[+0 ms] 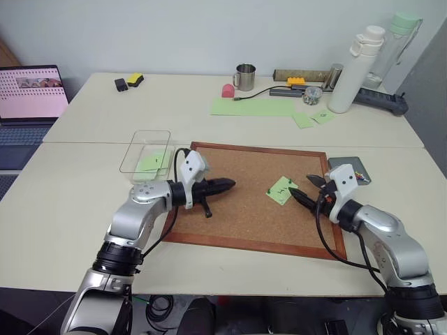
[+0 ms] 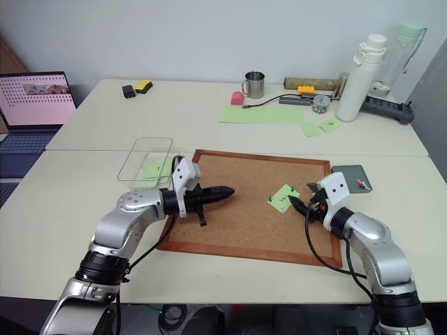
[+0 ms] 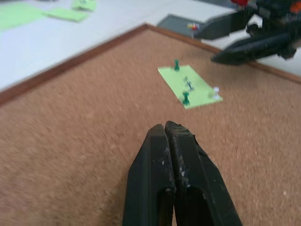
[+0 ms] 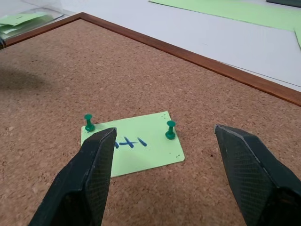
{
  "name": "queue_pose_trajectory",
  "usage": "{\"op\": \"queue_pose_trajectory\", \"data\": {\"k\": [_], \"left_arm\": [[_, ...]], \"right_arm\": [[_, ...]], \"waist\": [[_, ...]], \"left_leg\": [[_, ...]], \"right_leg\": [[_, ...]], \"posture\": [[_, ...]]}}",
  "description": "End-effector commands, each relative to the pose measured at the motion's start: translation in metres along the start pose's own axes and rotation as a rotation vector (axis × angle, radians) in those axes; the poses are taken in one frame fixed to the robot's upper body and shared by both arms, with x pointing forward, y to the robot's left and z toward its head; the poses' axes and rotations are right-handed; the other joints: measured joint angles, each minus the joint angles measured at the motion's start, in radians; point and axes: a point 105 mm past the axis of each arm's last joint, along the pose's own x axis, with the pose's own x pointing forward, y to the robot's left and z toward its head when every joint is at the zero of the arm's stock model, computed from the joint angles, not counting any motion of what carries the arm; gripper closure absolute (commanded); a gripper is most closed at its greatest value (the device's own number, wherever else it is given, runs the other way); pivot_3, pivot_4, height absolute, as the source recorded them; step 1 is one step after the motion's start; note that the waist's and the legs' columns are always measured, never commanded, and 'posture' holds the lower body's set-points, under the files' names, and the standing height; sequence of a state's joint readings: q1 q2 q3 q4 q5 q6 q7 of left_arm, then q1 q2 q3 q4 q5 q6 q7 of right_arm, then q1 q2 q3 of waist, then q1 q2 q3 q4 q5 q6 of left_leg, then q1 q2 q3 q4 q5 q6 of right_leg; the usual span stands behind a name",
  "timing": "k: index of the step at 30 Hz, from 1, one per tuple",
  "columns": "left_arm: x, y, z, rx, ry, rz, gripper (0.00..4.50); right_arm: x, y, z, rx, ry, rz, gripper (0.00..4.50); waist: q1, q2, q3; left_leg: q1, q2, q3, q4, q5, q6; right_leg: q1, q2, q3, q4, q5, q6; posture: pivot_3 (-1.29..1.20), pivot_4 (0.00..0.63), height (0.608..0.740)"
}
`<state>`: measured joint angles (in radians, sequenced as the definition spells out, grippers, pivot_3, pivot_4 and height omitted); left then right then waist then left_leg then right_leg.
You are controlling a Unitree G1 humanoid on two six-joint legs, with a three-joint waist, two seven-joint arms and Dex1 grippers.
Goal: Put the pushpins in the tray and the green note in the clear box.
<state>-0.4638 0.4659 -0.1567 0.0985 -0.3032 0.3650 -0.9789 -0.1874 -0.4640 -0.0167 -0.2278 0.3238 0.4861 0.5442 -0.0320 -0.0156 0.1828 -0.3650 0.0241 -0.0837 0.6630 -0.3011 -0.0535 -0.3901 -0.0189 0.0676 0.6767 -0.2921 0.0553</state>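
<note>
Pushpins (image 4: 170,130) are pinning the note (image 4: 134,143) to the corkboard (image 1: 237,209), two green heads at opposite corners.

Head views: the note is lying right of the board's centre. The right hand (image 1: 312,190) is hovering just at its 3 o'clock, jaws spread and gripping nothing. The left hand (image 1: 222,185) is sitting over the board at the note's 9 o'clock, clenched on nothing. The tray (image 1: 349,168) is resting on the desk (image 1: 70,202) past the board's 2 o'clock corner; the box (image 1: 147,150) is at its 10 o'clock corner.

Left wrist view: its shut fingers (image 3: 176,155) are pointing at the note, with the right hand beyond.

Right wrist view: one pin is standing between the open fingers (image 4: 94,160), the other just outside the left one. Judging from this, the nearer pin should be straddled squarely on its head and pulled straight out, so the paper is not tearing or lifting.

Hard to read: a pale speck at the note's edge, the bright bits in the tray, and the green slips already in the box.
</note>
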Motion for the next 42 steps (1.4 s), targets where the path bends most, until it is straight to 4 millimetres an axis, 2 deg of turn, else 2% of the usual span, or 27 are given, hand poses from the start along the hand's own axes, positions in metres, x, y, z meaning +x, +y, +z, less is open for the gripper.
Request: {"op": "queue_pose_trajectory", "data": {"k": [1,7,14,18,22,30,35,36,42], "left_arm": [[0.013,0.003,-0.016,0.002,0.037,0.029,4.44],[0.024,0.0,-0.034,-0.021,0.062,0.032,4.44],[0.021,-0.004,-0.036,-0.022,0.061,0.02,4.44],[0.018,-0.004,-0.034,-0.021,0.058,0.022,4.44],[0.015,-0.005,-0.037,-0.014,0.065,0.03,4.5],[0.008,-0.012,-0.041,-0.021,0.073,0.032,4.5],[0.007,-0.015,-0.044,-0.024,0.079,0.037,4.5],[0.007,-0.015,-0.045,-0.023,0.084,0.037,4.5],[0.003,-0.018,-0.05,-0.035,0.105,0.042,4.5]], "right_arm": [[0.012,-0.001,0.011,-0.029,-0.046,0.004,1.02],[0.027,-0.007,0.005,0.005,-0.021,-0.009,1.02],[0.033,-0.013,-0.003,0.037,0.009,-0.033,1.02],[0.035,-0.01,-0.004,0.037,0.014,-0.019,1.02],[0.035,-0.006,-0.008,0.047,0.02,-0.014,1.57],[0.035,-0.002,-0.009,0.054,0.004,-0.033,3.36],[0.035,0.0,-0.008,0.04,-0.005,-0.034,4.3],[0.034,0.001,-0.007,0.038,-0.011,-0.032,4.42],[0.03,0.009,0.005,0.035,-0.067,-0.006,4.42]], "waist": [[0.0,0.0,0.0],[0.006,0.001,-0.001],[0.004,0.002,-0.001],[0.004,0.002,-0.002],[0.001,0.002,-0.002],[-0.001,0.003,-0.002],[-0.001,0.003,-0.002],[-0.001,0.003,-0.002],[-0.001,0.004,-0.002]], "left_leg": [[0.0,0.0,0.0,0.0,0.0,0.0],[0.0,-0.001,0.0,0.001,0.0,0.0],[0.001,-0.001,0.0,0.001,0.0,0.0],[0.001,-0.001,0.0,0.001,0.0,0.0],[0.001,-0.001,0.0,0.001,0.0,0.0],[0.001,0.0,0.0,0.0,0.0,0.0],[0.002,0.0,0.0,0.0,0.0,0.0],[0.002,0.0,0.0,0.0,0.0,0.0],[0.002,0.001,0.0,0.0,0.0,0.0]], "right_leg": [[0.0,0.0,0.0,0.0,0.0,0.0],[0.0,-0.001,0.0,0.001,0.0,0.0],[0.001,-0.001,0.0,0.002,0.0,0.0],[0.001,-0.001,0.0,0.002,0.0,0.0],[0.001,-0.001,0.0,0.001,0.0,0.0],[0.001,0.0,0.0,0.001,0.0,0.0],[0.001,0.0,0.0,0.001,0.0,0.0],[0.001,0.0,0.0,0.001,0.0,0.0],[0.001,0.0,0.0,0.001,0.0,0.0]], "posture": [[0.0,0.15,0.74],[0.0,0.15,0.74],[0.0,0.15,0.74],[0.0,0.15,0.74],[0.0,0.15,0.74],[0.0,0.15,0.74],[0.0,0.15,0.74],[0.0,0.15,0.74],[0.0,0.15,0.74]]}}
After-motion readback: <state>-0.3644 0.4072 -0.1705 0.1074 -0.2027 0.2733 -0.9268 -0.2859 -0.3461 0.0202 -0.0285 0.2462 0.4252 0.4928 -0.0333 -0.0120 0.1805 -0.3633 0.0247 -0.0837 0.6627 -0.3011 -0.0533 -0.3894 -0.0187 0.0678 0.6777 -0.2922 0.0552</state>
